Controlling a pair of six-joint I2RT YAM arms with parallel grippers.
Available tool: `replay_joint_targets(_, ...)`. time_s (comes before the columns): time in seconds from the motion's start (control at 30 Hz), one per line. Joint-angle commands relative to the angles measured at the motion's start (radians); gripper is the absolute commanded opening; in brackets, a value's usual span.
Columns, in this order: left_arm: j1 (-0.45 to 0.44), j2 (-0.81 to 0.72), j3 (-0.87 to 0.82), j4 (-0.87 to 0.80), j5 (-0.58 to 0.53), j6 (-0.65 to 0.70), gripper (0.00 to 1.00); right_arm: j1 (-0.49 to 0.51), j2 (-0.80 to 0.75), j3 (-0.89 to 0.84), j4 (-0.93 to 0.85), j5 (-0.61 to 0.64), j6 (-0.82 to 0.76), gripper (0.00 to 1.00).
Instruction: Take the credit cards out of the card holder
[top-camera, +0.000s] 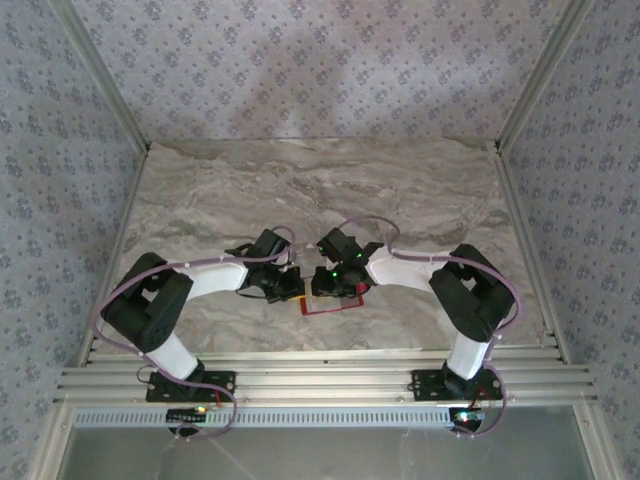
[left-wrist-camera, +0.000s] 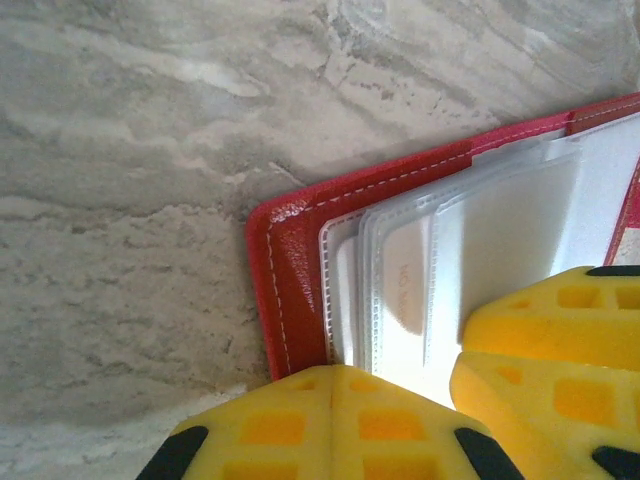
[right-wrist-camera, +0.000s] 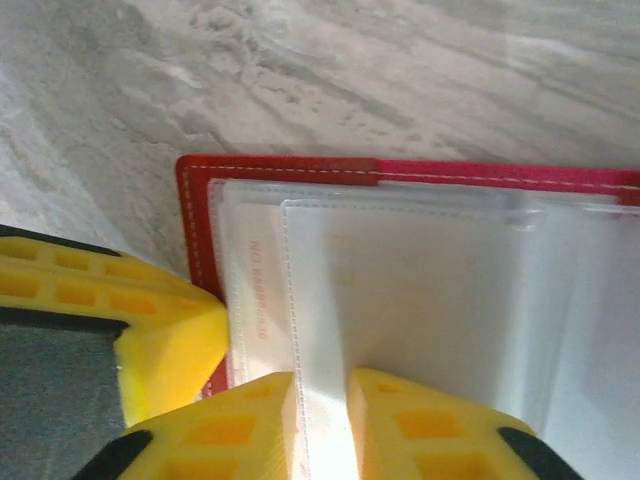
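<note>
The red card holder (top-camera: 338, 307) lies open on the marble table between both arms. In the left wrist view its red stitched edge (left-wrist-camera: 290, 250) frames clear sleeves, and a pale credit card (left-wrist-camera: 410, 285) sits inside one. My left gripper (left-wrist-camera: 335, 372) is shut, its tips on the holder's near edge; from above, the left gripper (top-camera: 288, 287) is at the holder's left side. My right gripper (right-wrist-camera: 322, 385) stands open by a narrow gap over a sleeve, with nothing clearly pinched. A printed credit card (right-wrist-camera: 258, 290) shows in a sleeve of the card holder (right-wrist-camera: 280, 168). The right gripper (top-camera: 333, 283) hovers over the holder.
The marble tabletop (top-camera: 320, 185) stretches behind the arms, walled by patterned panels. The two grippers crowd each other: the left gripper's yellow finger (right-wrist-camera: 150, 325) is beside my right jaws, and the right gripper's finger (left-wrist-camera: 550, 350) is beside my left jaws.
</note>
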Motion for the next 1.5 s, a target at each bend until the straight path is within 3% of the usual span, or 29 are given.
replay_joint_targets(0.0,0.002,0.019,0.008,-0.087,-0.058,0.024,0.07,0.008,-0.01,0.006,-0.152,0.111,-0.028,0.28)
replay_joint_targets(0.23,0.003,0.025,0.012,-0.092,-0.058,0.026,0.07,0.026,-0.023,0.051,-0.24,0.197,-0.05,0.45)
replay_joint_targets(0.77,0.003,0.017,0.032,-0.12,-0.061,0.042,0.07,0.019,-0.053,0.097,-0.437,0.339,-0.064,0.51)
replay_joint_targets(1.1,0.002,-0.022,0.079,-0.171,-0.043,0.05,0.1,-0.02,-0.061,0.021,-0.384,0.284,-0.062,0.44)
replay_joint_targets(1.3,-0.019,-0.028,0.116,-0.207,-0.059,0.063,0.16,-0.017,-0.074,-0.01,-0.343,0.251,-0.057,0.29)
replay_joint_targets(1.47,-0.041,-0.019,0.147,-0.234,-0.069,0.067,0.17,-0.006,-0.108,-0.031,-0.321,0.186,-0.023,0.24)
